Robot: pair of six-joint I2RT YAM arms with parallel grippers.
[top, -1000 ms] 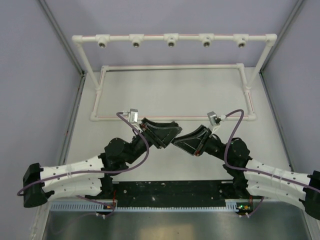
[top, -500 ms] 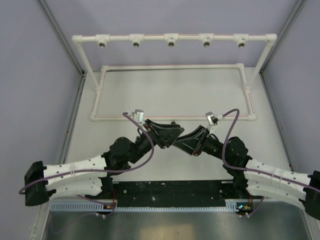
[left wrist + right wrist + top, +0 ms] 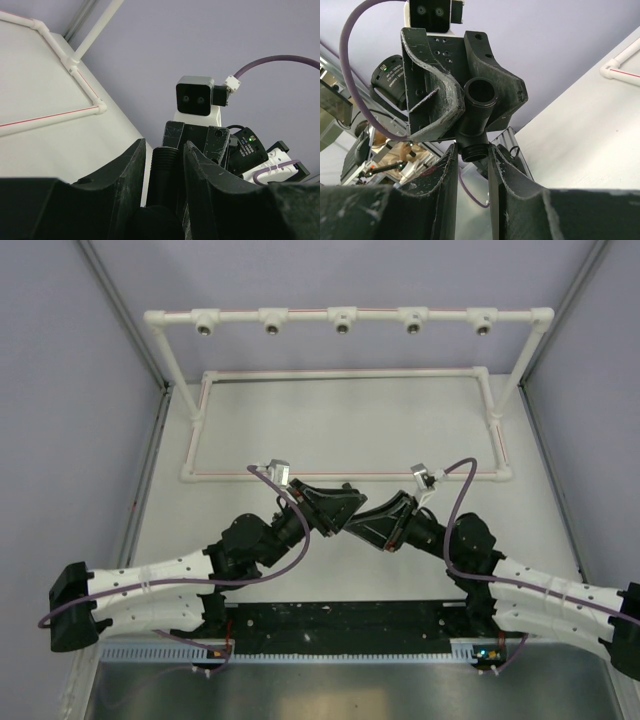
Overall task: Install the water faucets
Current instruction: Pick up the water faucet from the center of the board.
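Both grippers meet tip to tip over the middle of the table. One black water faucet [image 3: 479, 107] is held between them: a short tube with an open bore and a threaded end. My right gripper [image 3: 472, 155] is shut on the threaded end. My left gripper [image 3: 165, 150] has its jaws close around the faucet's ribbed stem [image 3: 167, 170], and its fingers [image 3: 437, 102] press on the body. In the top view the left gripper [image 3: 338, 508] and right gripper [image 3: 354, 522] hide most of the faucet. No other faucet is in view.
The white pipe frame stands at the back, its top bar [image 3: 300, 314] carrying several round metal-ringed sockets that face the arms. Its rectangular base [image 3: 340, 373] lies on the table beyond the grippers. Grey walls close in on both sides.
My left arm has moved down a little, and its jaws have narrowed around the faucet. The right arm has hardly moved.
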